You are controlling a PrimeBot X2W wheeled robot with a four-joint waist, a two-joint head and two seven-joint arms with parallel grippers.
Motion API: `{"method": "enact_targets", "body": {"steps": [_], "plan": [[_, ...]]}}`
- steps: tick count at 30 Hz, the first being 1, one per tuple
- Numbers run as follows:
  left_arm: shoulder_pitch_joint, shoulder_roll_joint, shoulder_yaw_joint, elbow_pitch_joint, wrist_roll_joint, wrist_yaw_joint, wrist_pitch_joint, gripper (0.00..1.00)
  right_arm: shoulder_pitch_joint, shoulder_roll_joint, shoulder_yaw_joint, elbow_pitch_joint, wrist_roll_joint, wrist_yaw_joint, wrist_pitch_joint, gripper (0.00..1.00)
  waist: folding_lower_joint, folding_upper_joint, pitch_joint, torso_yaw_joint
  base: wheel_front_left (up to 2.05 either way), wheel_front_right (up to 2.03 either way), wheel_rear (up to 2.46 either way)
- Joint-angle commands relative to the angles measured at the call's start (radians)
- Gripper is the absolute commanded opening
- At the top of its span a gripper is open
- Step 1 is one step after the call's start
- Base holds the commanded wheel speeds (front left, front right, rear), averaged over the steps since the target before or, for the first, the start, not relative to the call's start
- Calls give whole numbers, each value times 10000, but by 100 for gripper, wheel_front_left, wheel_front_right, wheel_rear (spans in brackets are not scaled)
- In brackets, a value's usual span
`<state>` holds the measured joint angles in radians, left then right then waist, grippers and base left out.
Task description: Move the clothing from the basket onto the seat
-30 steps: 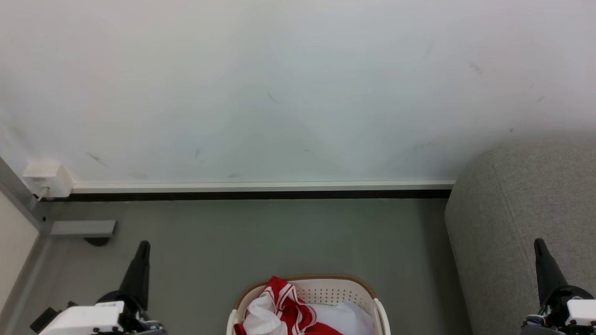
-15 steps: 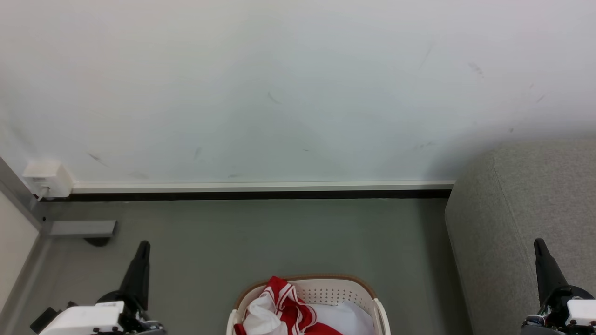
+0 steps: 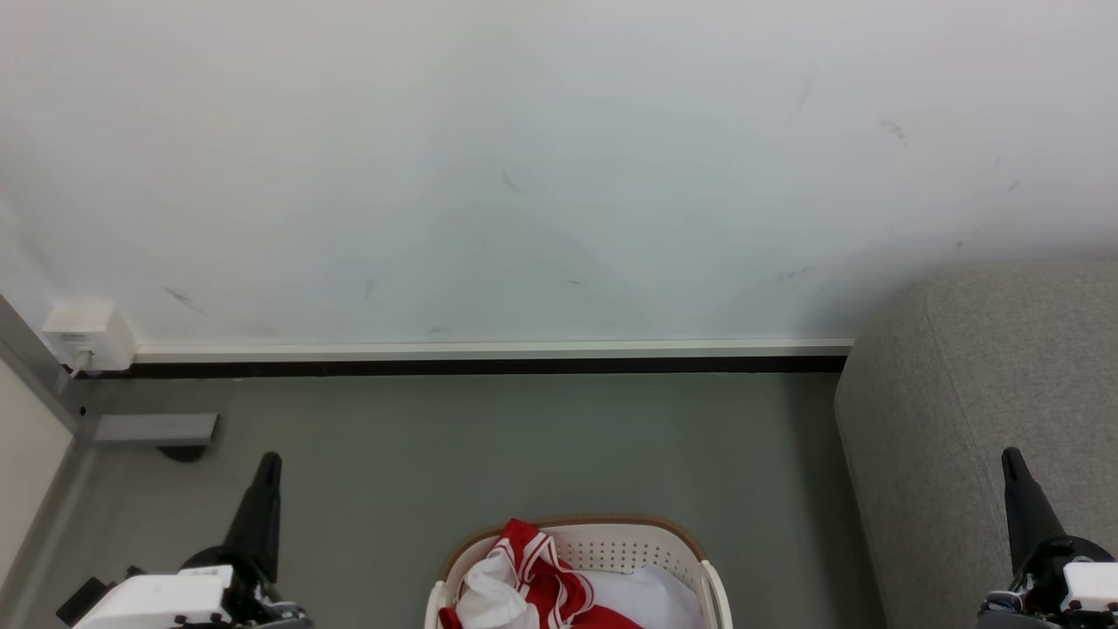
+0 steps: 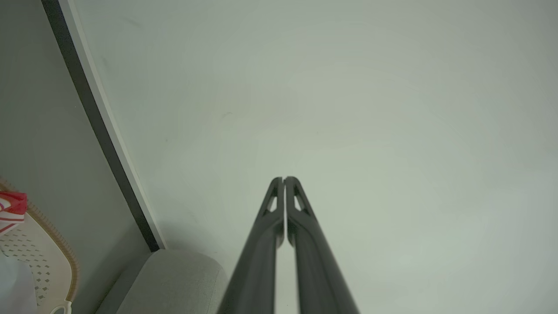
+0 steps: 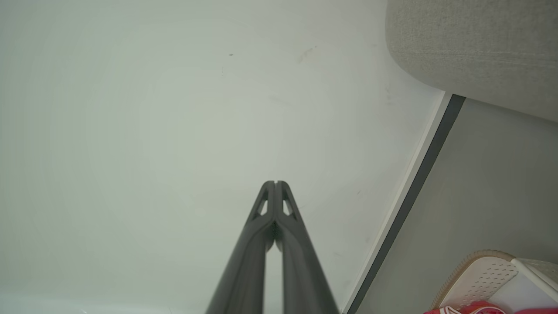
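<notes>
Across the back, a pale, lightly scuffed wall (image 3: 524,175) above a white-and-black skirting (image 3: 489,356); below it, plain grey floor (image 3: 524,437). At right, against the wall, the rounded corner of the grey fabric seat (image 3: 961,393). At bottom centre, standing on the floor left of the seat and apart from it, the cream basket (image 3: 611,552) with brown rim, cut off by the frame edge. Heaped inside, the red-and-white clothing (image 3: 537,568), bunched toward the left side and peaking just above the rim, beside a plain white sheet (image 3: 651,598) on the right. Flanking the basket and well apart from it, the left gripper (image 3: 269,461) over the floor and the right gripper (image 3: 1011,458) in front of the seat, both aimed at the wall, fingers pressed together tip to tip in the wrist views, pinching nothing. Low on the wall at far left, a small white box (image 3: 87,336)
</notes>
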<state>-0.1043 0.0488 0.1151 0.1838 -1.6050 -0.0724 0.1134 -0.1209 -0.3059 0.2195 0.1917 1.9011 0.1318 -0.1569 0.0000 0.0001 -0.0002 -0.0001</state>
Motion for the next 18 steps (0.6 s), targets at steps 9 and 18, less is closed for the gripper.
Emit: {"method": "enact_targets", "body": {"steps": [9,18], "plan": [[-48,27,15,-29,-143,-10,29,0,-19,-51,2,-31,53,-24,-27,0,0,-1,0,0,0,0,0],[-48,27,15,-29,-143,-10,29,0,-19,-51,2,-31,53,-24,-27,0,0,-1,0,0,0,0,0]]}}
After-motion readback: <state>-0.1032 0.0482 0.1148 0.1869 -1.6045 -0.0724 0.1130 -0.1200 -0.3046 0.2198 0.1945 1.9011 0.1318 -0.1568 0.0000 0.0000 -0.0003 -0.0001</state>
